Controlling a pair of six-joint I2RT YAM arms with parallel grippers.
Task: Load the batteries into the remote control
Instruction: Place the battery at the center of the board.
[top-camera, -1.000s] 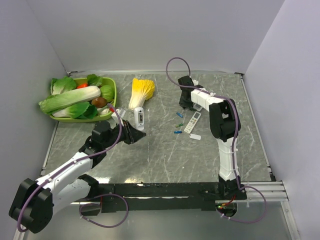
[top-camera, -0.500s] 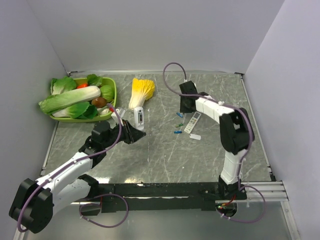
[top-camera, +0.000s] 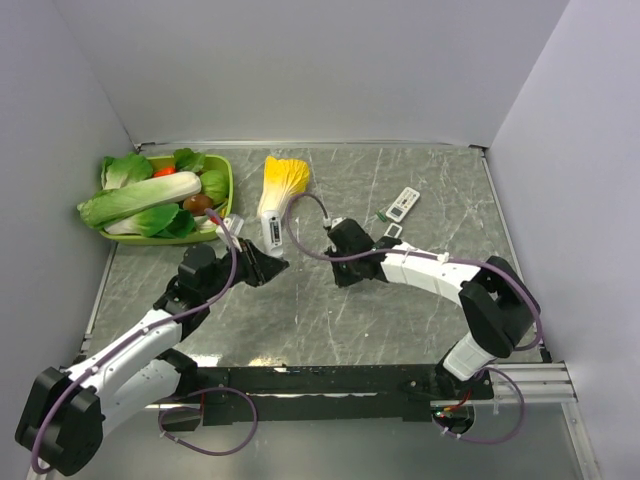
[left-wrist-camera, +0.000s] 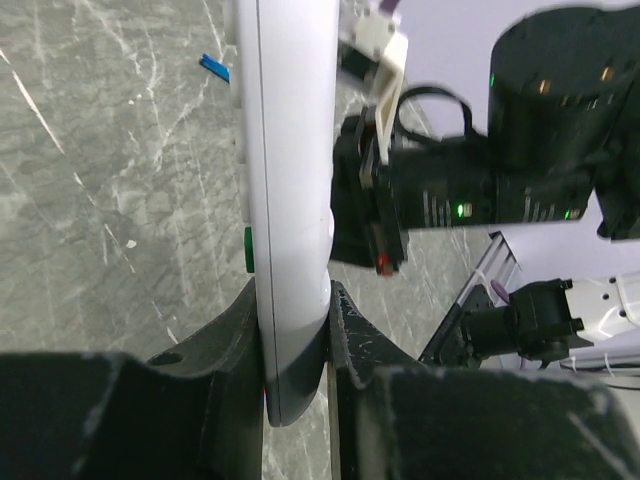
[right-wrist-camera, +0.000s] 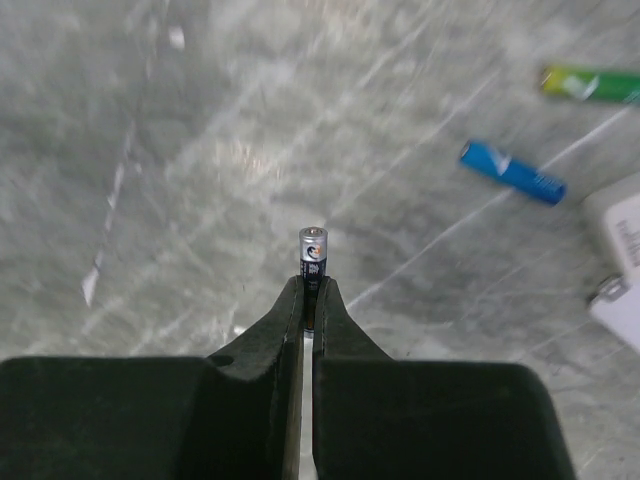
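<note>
The white remote control (top-camera: 272, 231) is held up off the table left of centre, my left gripper (top-camera: 267, 262) shut on its lower end; the left wrist view shows the remote (left-wrist-camera: 290, 180) clamped between the jaws of that gripper (left-wrist-camera: 296, 305). My right gripper (right-wrist-camera: 308, 285) is shut on a small dark battery (right-wrist-camera: 313, 250) with a silver cap, which sticks out past the fingertips. The right gripper (top-camera: 337, 252) sits close to the right of the remote. A blue battery (right-wrist-camera: 512, 172) and a green battery (right-wrist-camera: 590, 83) lie on the table ahead of it.
A second white remote (top-camera: 402, 204) lies at the back right, with a small white cover (top-camera: 390, 232) near it. A green basket (top-camera: 229, 188) of vegetables stands at the back left, a yellow-white cabbage (top-camera: 282, 181) beside it. Walls close in the table.
My right arm has swung from the back of the table to the centre, beside the held remote, and its gripper has shut. The second remote now lies further back.
</note>
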